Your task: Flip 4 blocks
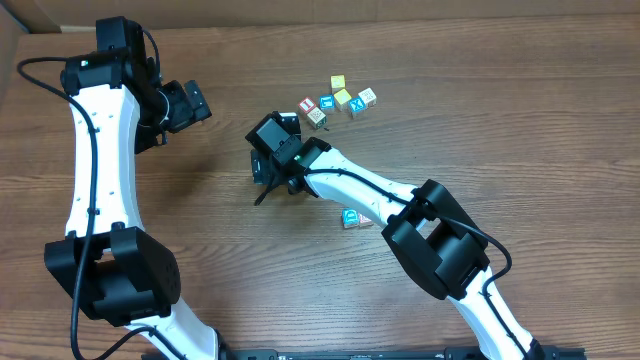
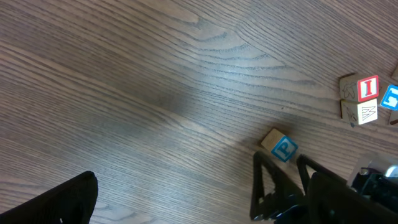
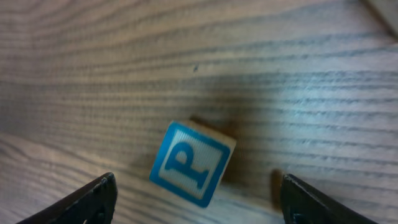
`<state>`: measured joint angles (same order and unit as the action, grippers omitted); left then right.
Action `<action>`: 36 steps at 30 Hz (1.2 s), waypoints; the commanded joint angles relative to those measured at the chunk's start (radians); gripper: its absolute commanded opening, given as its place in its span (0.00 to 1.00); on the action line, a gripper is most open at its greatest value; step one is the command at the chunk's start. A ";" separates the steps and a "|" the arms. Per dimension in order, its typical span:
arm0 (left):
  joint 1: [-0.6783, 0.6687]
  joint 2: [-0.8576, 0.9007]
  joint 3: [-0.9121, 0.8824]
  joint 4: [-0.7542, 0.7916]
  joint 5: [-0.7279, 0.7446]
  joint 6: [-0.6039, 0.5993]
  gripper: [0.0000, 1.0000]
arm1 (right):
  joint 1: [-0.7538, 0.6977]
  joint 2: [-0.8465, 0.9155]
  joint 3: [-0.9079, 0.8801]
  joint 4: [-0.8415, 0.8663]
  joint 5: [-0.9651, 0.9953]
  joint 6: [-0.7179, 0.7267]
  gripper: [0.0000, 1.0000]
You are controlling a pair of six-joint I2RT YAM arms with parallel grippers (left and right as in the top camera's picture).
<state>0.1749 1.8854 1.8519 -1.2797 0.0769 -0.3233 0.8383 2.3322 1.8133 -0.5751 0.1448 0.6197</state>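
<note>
A blue-faced block marked "P" (image 3: 193,163) lies on the wood table between my right gripper's (image 3: 194,202) open fingers, touching neither one. The left wrist view shows this P block (image 2: 279,147) just beyond those black fingers (image 2: 268,186). From overhead, my right gripper (image 1: 283,128) hides it. A red-faced block (image 1: 308,104), a cream-faced block (image 1: 317,118) and a blue-faced block (image 1: 326,102) sit close to the right of that gripper. My left gripper (image 1: 200,105) hangs open at the upper left, holding nothing; both fingers show in its own view.
Two yellow-faced cubes (image 1: 340,90), a blue "X" cube (image 1: 357,107) and a pale cube (image 1: 367,96) continue the cluster to the right. Another blue cube (image 1: 350,218) lies beside the right arm's forearm (image 1: 370,190).
</note>
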 commanded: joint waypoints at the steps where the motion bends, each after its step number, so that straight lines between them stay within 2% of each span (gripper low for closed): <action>1: 0.000 0.008 -0.002 -0.002 -0.006 -0.014 1.00 | -0.003 -0.005 0.005 0.026 0.076 0.005 0.77; 4: 0.001 0.008 -0.002 -0.002 -0.006 -0.014 1.00 | -0.003 -0.003 0.005 0.032 0.080 0.006 0.62; 5: 0.000 0.008 -0.002 -0.002 -0.006 -0.014 1.00 | -0.003 0.000 0.005 0.034 0.080 0.006 0.60; 19: 0.000 0.008 -0.002 -0.002 -0.006 -0.014 1.00 | -0.007 0.021 0.006 0.062 0.083 0.013 0.61; 24: 0.000 0.008 -0.002 -0.002 -0.006 -0.014 0.99 | -0.021 0.021 0.005 0.066 0.006 0.014 0.61; 31: 0.000 0.008 -0.002 -0.002 -0.006 -0.014 1.00 | -0.007 0.070 0.005 0.073 -0.001 0.019 0.61; 34: 0.000 0.008 -0.002 -0.002 -0.006 -0.014 1.00 | -0.006 0.072 0.006 0.069 -0.004 0.021 0.57; 36: 0.000 0.008 -0.002 -0.002 -0.006 -0.014 1.00 | -0.006 0.056 0.017 0.050 -0.004 0.021 0.49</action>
<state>0.1749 1.8854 1.8519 -1.2797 0.0769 -0.3233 0.8310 2.3741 1.8160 -0.5045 0.1555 0.6273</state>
